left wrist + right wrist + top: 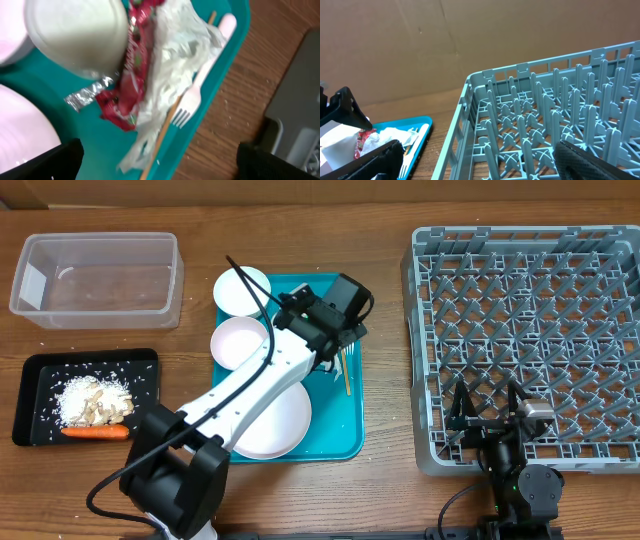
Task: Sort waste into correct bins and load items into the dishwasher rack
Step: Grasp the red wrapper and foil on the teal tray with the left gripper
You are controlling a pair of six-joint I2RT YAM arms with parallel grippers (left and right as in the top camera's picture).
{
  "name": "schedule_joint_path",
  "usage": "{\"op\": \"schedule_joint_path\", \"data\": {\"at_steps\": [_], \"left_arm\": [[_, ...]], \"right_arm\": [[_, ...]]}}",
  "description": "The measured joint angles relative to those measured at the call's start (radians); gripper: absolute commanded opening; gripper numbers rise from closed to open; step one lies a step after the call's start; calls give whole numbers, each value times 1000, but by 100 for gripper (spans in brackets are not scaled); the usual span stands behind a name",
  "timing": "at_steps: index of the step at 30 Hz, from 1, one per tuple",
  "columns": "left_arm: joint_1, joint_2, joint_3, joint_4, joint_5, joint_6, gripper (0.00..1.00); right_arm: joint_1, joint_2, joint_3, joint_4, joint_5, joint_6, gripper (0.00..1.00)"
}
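Two grippers spread wide: left gripper hovers over red wrapper, napkin and fork by the teal tray's edge; right gripper sits over the rack's near rim.

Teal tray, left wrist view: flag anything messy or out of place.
The red wrapper and crumpled napkin lie heaped together on the teal tray, with the white fork and a wooden stick lying partly under the napkin. Waste and cutlery are tangled. A few pale crumbs speckle the table beside it.
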Motion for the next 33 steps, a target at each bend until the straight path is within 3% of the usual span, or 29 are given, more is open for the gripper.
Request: {"op": "schedule_joint_path", "data": {"at_steps": [25, 33], "left_arm": [[13, 207, -6, 105, 6, -14, 99], [13, 212, -8, 127, 6, 20, 85]], "right_arm": [[0, 0, 0, 0, 0, 0, 100], [0, 0, 0, 0, 0, 0, 100]]}}
